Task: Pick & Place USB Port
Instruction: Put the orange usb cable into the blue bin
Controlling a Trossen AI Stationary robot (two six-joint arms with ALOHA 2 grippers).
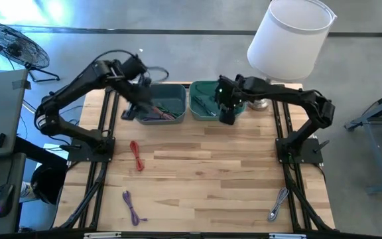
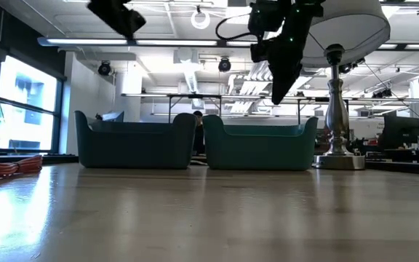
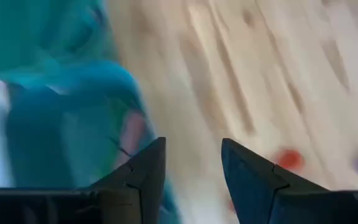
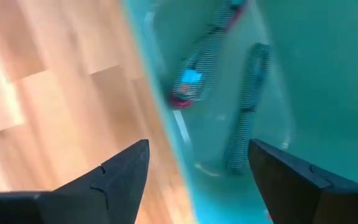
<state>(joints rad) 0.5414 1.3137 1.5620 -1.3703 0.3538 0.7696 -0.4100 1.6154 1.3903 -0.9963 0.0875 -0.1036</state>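
Two teal bins are sitting side by side at the far edge of the table (image 1: 197,166), and the right gripper (image 4: 197,180) is hovering over the near rim of the right bin (image 1: 207,99) with its fingers spread wide and nothing between them. Beneath it, in the right wrist view, two braided cables (image 4: 247,115) are lying inside that bin, so the step in hand looks like a release, with one cable apparently just dropped in. The left gripper (image 3: 191,168) is hanging over the left bin (image 1: 168,99), its fingers parted at a middling gap and holding nothing visible; coloured cables are resting in that bin too. Three cables are waiting on the wood: a red cable (image 1: 136,155) near the left arm's base, a purple cable (image 1: 132,207) close to the front edge, and a grey cable (image 1: 278,204) at the front right. As a judgement, the next move is calling for the right arm to lift clear of the bin wall, swing towards the grey cable, and come down with fingers straddling its thin body.
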